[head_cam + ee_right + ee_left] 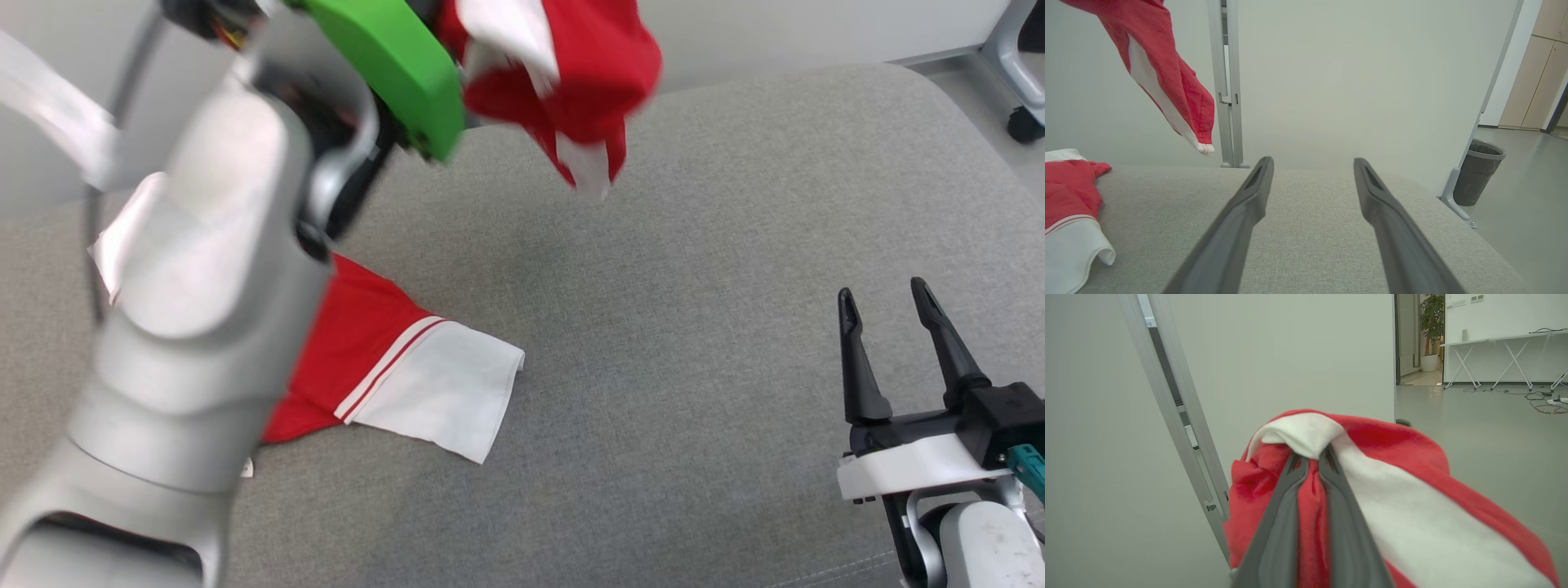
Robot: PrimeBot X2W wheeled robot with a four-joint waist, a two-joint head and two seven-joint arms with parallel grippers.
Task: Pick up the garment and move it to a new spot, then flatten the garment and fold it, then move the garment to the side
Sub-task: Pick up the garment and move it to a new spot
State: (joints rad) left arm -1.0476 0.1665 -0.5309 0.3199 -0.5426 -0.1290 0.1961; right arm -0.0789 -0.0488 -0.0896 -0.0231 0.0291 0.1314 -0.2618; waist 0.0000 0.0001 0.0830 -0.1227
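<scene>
The garment (1392, 490) is red with white panels. My left gripper (1310, 458) is shut on a bunched fold of it, held high in the air. In the head view that lifted bunch (571, 73) hangs at the top, beside my raised left arm's green housing (392, 65). More red and white cloth (408, 376) lies flat on the grey cushion (694, 343), partly behind my left forearm; I cannot tell where the two join, if they join at all. My right gripper (883, 294) stands open low at the right, well clear of the cloth, with nothing between its fingers (1237, 228).
The grey cushion's right edge (1453, 228) drops to the floor, where a dark bin (1478, 175) stands. A metal post (1227, 81) rises behind the cushion against a pale wall. A wheeled frame leg (1020, 90) is at the far right.
</scene>
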